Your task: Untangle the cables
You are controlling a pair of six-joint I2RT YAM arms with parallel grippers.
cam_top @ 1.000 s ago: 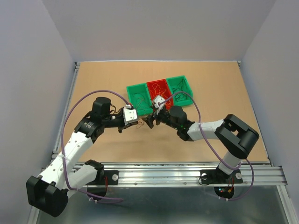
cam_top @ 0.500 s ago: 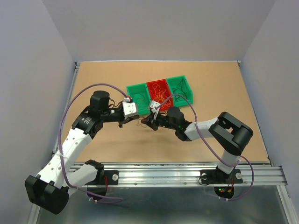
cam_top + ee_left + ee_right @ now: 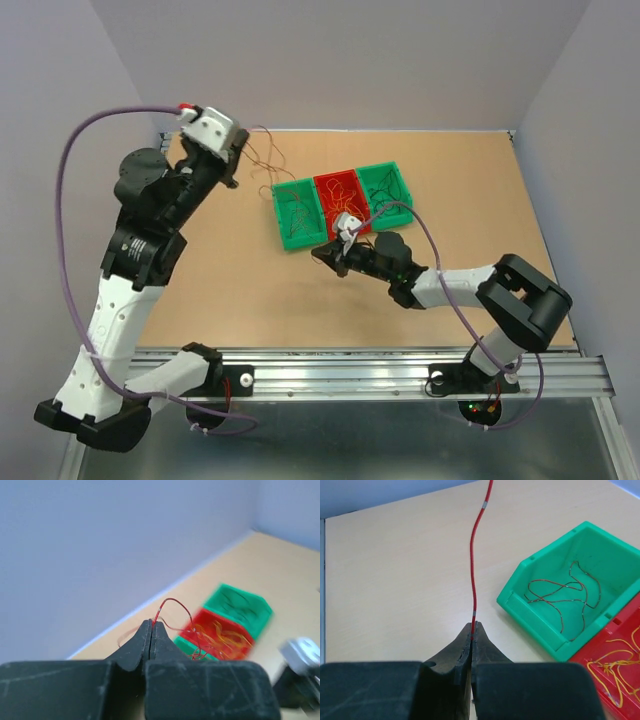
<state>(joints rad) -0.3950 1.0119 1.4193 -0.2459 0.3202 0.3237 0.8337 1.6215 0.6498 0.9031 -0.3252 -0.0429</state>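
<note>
A thin red cable runs up and away from my right gripper, which is shut on its lower end a hand's width or so above the table. In the top view that gripper sits low in front of the bins. My left gripper is raised high at the back left, and thin cable strands trail from it. The left wrist view shows it shut on a looping red cable. Dark cables lie in a green bin, and yellow cables lie in the red bin.
Three bins stand in a row at mid-table: left green bin, red bin, right green bin. Grey walls close in the table on three sides. An aluminium rail runs along the near edge.
The right gripper has shut on the red cable and stays low by the bins. The left arm has swung up and back to the left, drawing its cable strands away.
</note>
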